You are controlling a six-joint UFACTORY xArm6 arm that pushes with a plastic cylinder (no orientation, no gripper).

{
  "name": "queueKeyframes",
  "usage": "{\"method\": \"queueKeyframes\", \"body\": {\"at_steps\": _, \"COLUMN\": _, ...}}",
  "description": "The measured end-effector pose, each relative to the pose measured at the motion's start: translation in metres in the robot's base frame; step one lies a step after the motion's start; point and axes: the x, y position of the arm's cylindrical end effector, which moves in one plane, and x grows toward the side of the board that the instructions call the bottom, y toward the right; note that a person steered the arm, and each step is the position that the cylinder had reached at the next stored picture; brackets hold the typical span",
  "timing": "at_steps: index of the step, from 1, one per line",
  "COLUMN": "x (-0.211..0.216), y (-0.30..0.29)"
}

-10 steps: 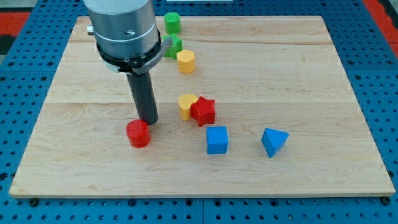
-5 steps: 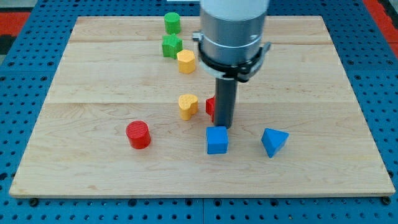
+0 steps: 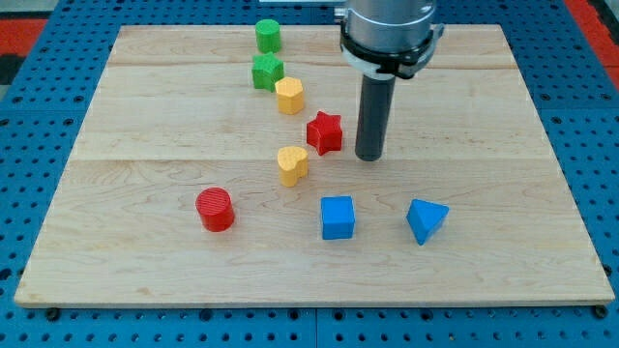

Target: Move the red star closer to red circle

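Wooden board (image 3: pixel 145 106) on blue pegboard (image 3: pixel 29 145)

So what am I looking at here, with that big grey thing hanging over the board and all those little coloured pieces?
The grey cylinder is the end of a robot arm. It has no hand, just a dark rod; the rod's lower end, my tip, slides on the wooden board and pushes blocks. Nothing is held. One camera looks down at the board at a slant.

My tip stands just to the view's right of the red star, a small gap apart. The red circle sits lower left. Between them is a yellow heart-like block. Above the star are a yellow block, a green block and a green cylinder. Near the bottom are a blue cube and a blue wedge-like block.
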Motion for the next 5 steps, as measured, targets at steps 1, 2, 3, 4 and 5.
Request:
{"method": "queueKeyframes", "body": {"at_steps": 1, "x": 0.0, "y": 0.01}}
{"method": "queueKeyframes", "body": {"at_steps": 2, "x": 0.0, "y": 0.01}}
{"method": "queueKeyframes", "body": {"at_steps": 3, "x": 0.0, "y": -0.006}}
{"method": "queueKeyframes", "body": {"at_steps": 4, "x": 0.0, "y": -0.011}}
{"method": "queueKeyframes", "body": {"at_steps": 5, "x": -0.014, "y": -0.002}}
